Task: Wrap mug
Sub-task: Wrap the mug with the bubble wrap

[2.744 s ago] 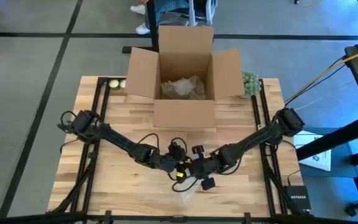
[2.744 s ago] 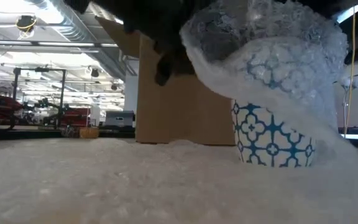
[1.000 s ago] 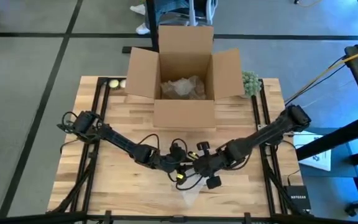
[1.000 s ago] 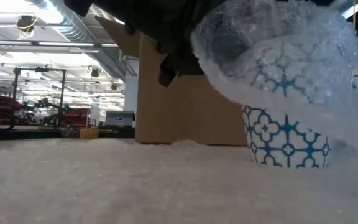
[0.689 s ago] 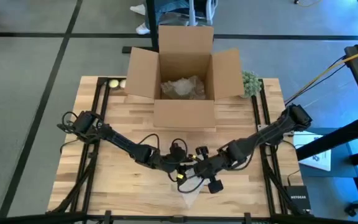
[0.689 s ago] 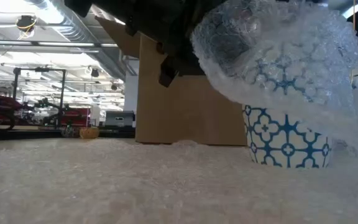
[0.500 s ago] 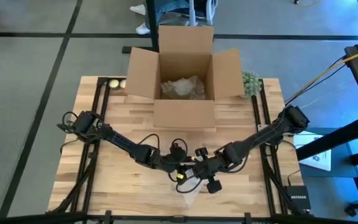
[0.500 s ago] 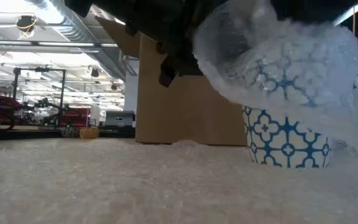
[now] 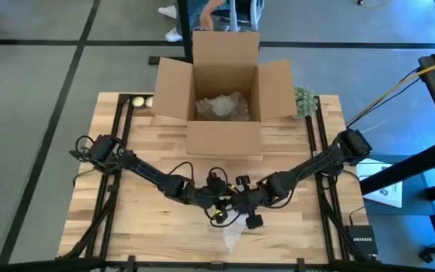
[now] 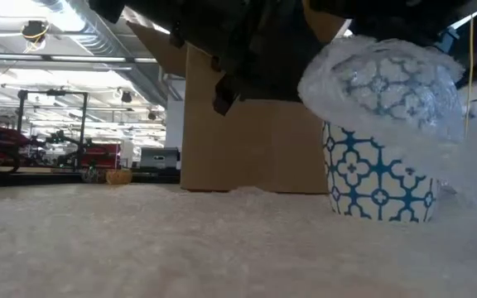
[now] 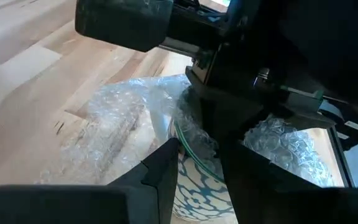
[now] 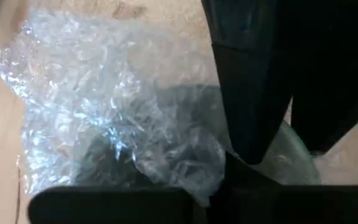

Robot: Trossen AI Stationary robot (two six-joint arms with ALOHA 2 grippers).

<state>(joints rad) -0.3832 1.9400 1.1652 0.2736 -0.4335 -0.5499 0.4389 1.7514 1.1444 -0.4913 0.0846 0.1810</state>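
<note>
Now, from the high view, both arms are meeting low at six o'clock on the table (image 9: pixel 127 227). The left gripper (image 9: pixel 219 202) and the right gripper (image 9: pixel 239 204) are crowding over one spot, and the mug is sitting hidden beneath them. A corner of bubble wrap (image 9: pixel 230 236) is poking out toward six o'clock. The cardboard box (image 9: pixel 225 87) is waiting at twelve o'clock with its flaps open, well apart from the action.

Down in the low view, the mug (image 10: pixel 378 178) is standing upright at three o'clock, blue pattern showing on its lower half. The bubble wrap (image 10: pixel 387 87) is draping over its rim and upper body, and the dark arms are looming at twelve o'clock above it.

In the left wrist view, the left gripper (image 11: pixel 197 168) is straddling the mug's rim (image 11: pixel 194 177) with its fingers apart, wrap bunched against them. Whether it is actually pinching anything, I cannot tell.

In the right wrist view, the right gripper (image 12: pixel 260 149) is hanging over the wrap (image 12: pixel 104 112), which is lying over the mug's mouth. Its grip I cannot tell either.

The risk, as I judge it: the wrap is only covering the top, so a loose hold could be letting it spring back off. A hard tug sideways could also be tipping the mug, and the two grippers are working close enough to knock each other.
</note>
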